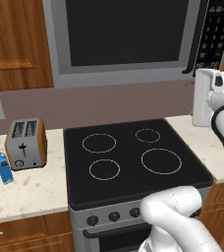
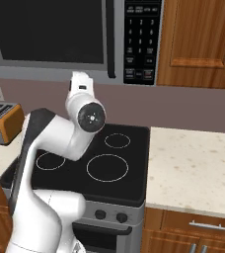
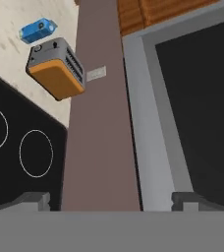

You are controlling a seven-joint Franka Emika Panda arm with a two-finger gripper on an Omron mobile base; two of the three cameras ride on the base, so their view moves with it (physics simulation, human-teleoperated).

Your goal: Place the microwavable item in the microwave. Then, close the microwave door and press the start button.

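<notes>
The microwave (image 1: pixel 128 39) hung above the stove (image 1: pixel 133 160), its microwave door (image 1: pixel 126 34) shut; contents hidden behind dark glass. The gripper (image 3: pixel 111 199) stood spread, holding nothing. 1 toaster (image 1: pixel 26 143) and 1 blue carton (image 1: pixel 3 167) stood on the bench (image 1: pixel 30 192).

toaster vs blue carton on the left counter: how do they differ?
The toaster is silver with brown sides; the blue carton is blue with a dark round mark. The toaster is much bigger and boxy; the carton is small and slim. The toaster sits nearer the wall; the carton stands in front of it, closer to the counter edge. Both stand upright on the counter, left of the stove.
</notes>
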